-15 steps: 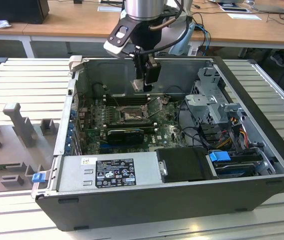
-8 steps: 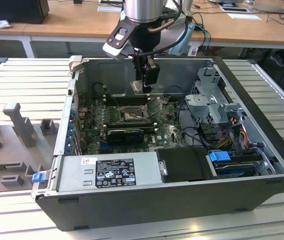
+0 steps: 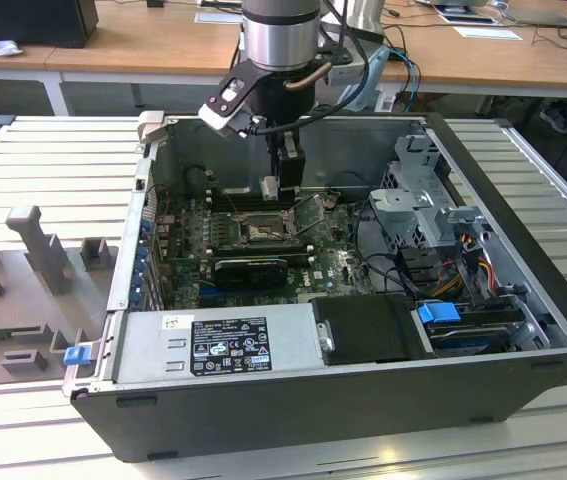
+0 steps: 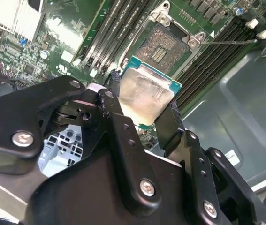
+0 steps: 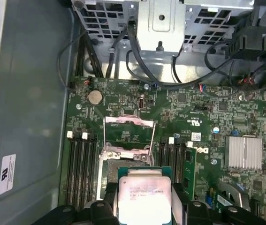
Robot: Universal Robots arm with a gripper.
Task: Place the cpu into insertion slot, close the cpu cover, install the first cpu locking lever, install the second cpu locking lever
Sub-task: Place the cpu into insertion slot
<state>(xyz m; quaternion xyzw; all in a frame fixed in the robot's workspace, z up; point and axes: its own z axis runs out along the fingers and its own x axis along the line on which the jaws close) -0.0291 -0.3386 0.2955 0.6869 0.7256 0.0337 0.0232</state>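
My gripper (image 3: 277, 188) hangs inside the open computer case, shut on the cpu (image 3: 271, 187), a small pale metal square. In both wrist views the black fingers (image 4: 168, 126) clamp two opposite edges of the cpu (image 4: 147, 91) (image 5: 144, 192). The chip is in the air, just above and slightly off the insertion slot (image 4: 163, 47) (image 5: 107, 172) (image 3: 260, 233), whose greyish pin field lies bare. The cpu cover (image 5: 129, 121) stands flipped open on the slot's drive-cage side. Thin locking levers (image 5: 104, 138) (image 4: 231, 42) stick up, unlatched.
Long black memory slots (image 5: 81, 168) flank the socket on both sides. A finned heatsink (image 5: 244, 152) sits on the board. The drive cage (image 3: 418, 200) with cables fills the exterior view's right, and the power supply (image 3: 218, 345) lies along the case's near wall.
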